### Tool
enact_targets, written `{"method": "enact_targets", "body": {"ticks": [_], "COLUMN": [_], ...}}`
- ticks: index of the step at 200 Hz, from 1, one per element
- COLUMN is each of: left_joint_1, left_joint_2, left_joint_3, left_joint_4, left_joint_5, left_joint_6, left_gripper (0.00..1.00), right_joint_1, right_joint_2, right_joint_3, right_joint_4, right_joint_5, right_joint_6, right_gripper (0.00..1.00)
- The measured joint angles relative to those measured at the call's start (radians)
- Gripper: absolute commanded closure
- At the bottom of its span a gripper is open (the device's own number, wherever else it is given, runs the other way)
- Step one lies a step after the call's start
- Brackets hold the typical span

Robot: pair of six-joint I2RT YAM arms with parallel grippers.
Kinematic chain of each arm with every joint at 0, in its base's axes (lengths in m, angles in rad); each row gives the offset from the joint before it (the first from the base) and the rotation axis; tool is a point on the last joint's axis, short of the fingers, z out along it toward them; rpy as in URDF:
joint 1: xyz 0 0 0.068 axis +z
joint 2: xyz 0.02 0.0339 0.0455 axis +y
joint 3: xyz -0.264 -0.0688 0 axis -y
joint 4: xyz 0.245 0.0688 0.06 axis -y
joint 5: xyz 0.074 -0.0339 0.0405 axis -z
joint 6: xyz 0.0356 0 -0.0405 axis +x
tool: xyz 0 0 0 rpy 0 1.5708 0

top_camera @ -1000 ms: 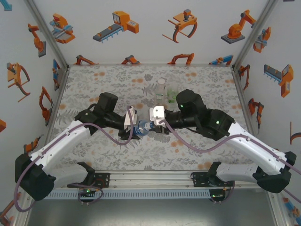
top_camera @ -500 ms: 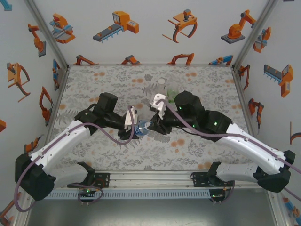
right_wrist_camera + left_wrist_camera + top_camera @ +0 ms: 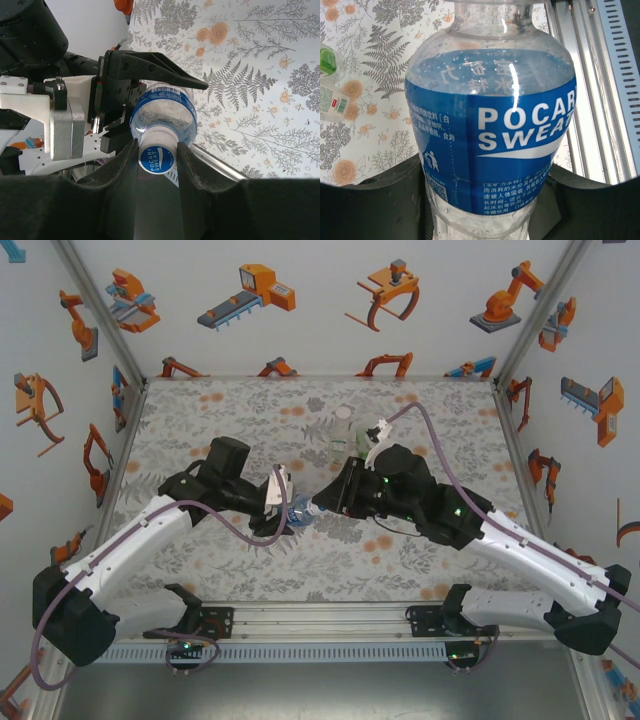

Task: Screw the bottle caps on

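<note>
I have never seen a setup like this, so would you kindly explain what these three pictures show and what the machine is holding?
This is a robot with two arms, each ending in a two-finger gripper. The wide picture is taken from above and behind the arms. The other two come from small cameras on the wrists. The left gripper is clamped on the body of a Pocari Sweat bottle, holding it roughly sideways. Its wrist camera sees the blue label close up. The right wrist camera looks along the right gripper, whose fingers pinch the whitish cap on that bottle's neck. Farther back on the floral table sit a white-and-green labelled bottle and a green-tinted bottle.
</note>
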Motion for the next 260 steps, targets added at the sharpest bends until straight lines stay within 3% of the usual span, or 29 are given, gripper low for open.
{"method": "enact_targets", "body": {"ticks": [26,46,84,105,150,206,260], "left_joint_1": [0.0,-0.002,-0.007,-0.007,-0.007,-0.007,-0.007], "left_joint_2": [0.0,0.0,0.0,0.0,0.0,0.0,0.0], "left_joint_3": [0.0,0.0,0.0,0.0,0.0,0.0,0.0], "left_joint_4": [0.005,0.022,0.028,0.031,0.032,0.032,0.03], "left_joint_5": [0.0,0.019,0.04,0.046,0.052,0.066,0.092], "left_joint_6": [0.0,-0.002,-0.002,-0.002,-0.002,-0.002,0.005], "left_gripper": [1.0,1.0,1.0,1.0,1.0,1.0,1.0], "right_joint_1": [0.0,0.001,-0.003,-0.007,-0.007,-0.008,-0.007], "right_joint_2": [0.0,-0.002,-0.045,-0.09,-0.106,-0.06,0.005], "right_joint_3": [0.008,0.022,0.025,-0.003,-0.015,0.07,0.114], "right_joint_4": [-0.002,0.003,0.05,0.129,0.157,-0.035,-0.12], "right_joint_5": [0.012,0.053,0.113,0.098,-0.1,-0.351,-0.432], "right_joint_6": [-0.041,-0.126,-0.341,-0.49,-0.896,-1.414,-1.616], "right_gripper": [0.58,0.49,0.49,0.43,0.4,0.4,0.53]}}
